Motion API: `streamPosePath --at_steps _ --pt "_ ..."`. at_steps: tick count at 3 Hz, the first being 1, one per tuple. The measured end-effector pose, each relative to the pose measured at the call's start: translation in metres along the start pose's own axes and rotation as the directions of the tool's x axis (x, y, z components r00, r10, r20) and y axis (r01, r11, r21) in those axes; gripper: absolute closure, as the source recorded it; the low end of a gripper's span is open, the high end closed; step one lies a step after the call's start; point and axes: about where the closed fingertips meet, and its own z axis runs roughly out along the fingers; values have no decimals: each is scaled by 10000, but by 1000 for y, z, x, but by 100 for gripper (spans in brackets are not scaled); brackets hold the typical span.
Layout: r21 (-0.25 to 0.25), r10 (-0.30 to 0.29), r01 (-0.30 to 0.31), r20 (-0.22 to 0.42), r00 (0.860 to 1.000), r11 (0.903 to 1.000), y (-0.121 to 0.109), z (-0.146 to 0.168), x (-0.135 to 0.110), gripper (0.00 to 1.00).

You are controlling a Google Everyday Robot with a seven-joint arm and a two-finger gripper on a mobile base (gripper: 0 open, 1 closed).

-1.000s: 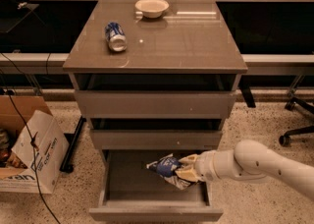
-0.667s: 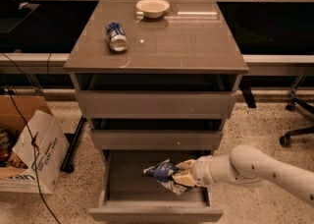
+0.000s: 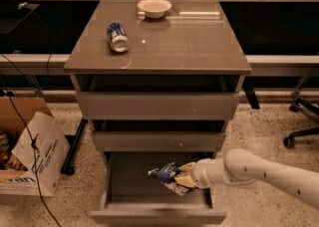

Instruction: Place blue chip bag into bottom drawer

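The blue chip bag is crinkled, dark blue with pale print, and hangs over the inside of the open bottom drawer. My gripper reaches in from the right on a white arm and is shut on the bag's right end. The bag sits low over the drawer's right half; whether it touches the drawer floor I cannot tell. The two drawers above are closed.
A blue-and-white soda can lies on its side on the cabinet top, and a white bowl stands at the back. A cardboard box and cables are on the floor left. An office chair base is at right.
My gripper has carried the bag a little to the left and lower into the open bottom drawer. Nothing else has moved.
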Motion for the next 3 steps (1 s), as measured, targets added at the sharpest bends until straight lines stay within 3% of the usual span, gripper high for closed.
streamPosePath --at_steps 2,3 --pt "776 876 -841 -426 9953 9934 -60 57 69 100" --pt "1051 1736 -1691 -349 9842 9800 -85 81 114 100"
